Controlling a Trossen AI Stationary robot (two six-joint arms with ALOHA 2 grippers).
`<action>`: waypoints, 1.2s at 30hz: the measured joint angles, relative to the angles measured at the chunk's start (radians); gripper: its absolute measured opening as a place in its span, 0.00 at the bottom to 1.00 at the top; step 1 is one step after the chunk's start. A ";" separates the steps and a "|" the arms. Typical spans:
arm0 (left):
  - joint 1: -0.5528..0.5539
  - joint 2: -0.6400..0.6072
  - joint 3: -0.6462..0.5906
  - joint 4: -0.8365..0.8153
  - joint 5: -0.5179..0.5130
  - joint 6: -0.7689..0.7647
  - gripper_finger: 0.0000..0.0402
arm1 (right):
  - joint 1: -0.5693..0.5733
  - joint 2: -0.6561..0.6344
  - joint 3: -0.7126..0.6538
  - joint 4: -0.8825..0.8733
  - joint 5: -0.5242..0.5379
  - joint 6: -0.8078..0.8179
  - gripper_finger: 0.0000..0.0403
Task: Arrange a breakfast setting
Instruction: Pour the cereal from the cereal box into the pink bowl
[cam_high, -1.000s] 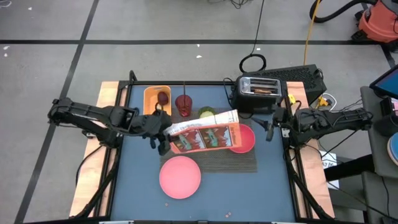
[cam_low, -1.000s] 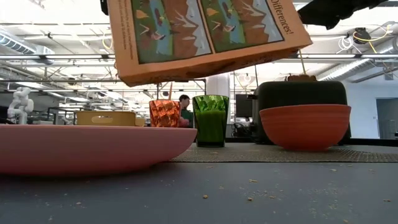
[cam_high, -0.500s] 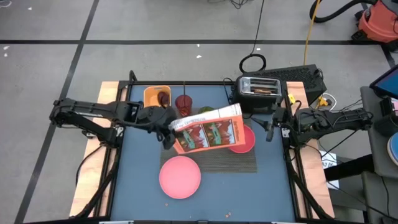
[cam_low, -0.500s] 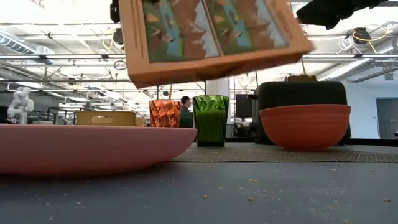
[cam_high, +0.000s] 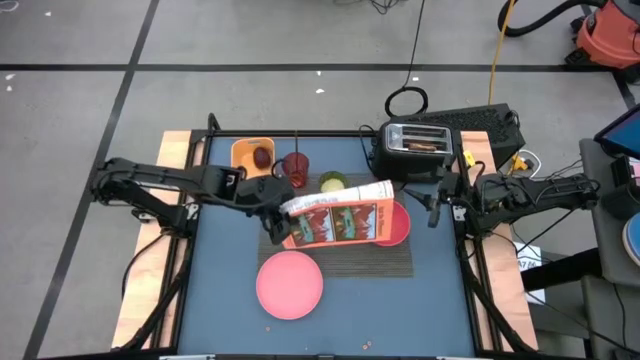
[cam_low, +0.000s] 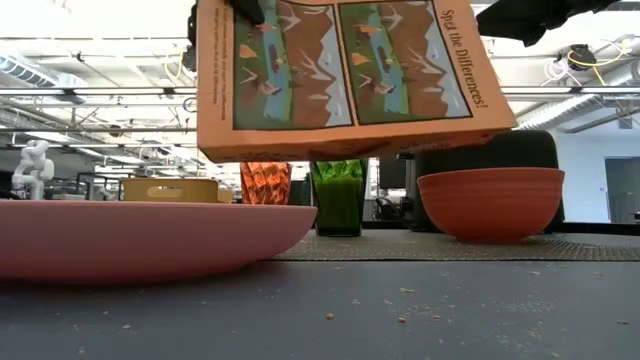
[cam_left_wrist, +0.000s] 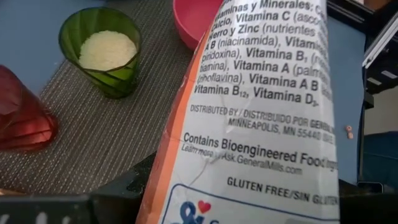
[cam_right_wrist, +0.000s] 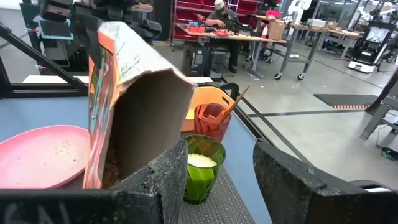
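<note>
Orange cereal box (cam_high: 338, 222) hangs over the placemat (cam_high: 345, 258), left jaws clamped on it.

The left gripper (cam_high: 272, 212) is only partly covered by the cereal box (cam_high: 338, 217), so its grip on the box can be made out. Part of the bowl (cam_high: 398, 224) and placemat (cam_high: 345, 262) is hidden beneath the box. In the low view, the box's top edge is cut off, and the green cup (cam_low: 339, 196) is partly masked. The toast in the toaster (cam_high: 421, 146) is small but visible.

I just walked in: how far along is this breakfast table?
Done: bowl and green cup sit on the placemat. In hand: the left gripper holds a cereal box above the mat, beside the bowl. Left: the plate lies partly off the mat; toast remains in the toaster.
</note>
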 joint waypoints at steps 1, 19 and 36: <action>0.002 0.000 0.000 -0.001 0.002 0.000 0.52 | 0.000 0.000 0.000 0.000 0.000 0.000 0.44; 0.026 0.011 0.000 0.016 0.023 -0.023 0.52 | 0.000 0.000 0.000 0.000 0.000 0.007 0.44; 0.044 0.001 -0.001 -0.011 0.037 -0.054 0.52 | 0.000 0.000 0.000 0.003 0.000 0.008 0.44</action>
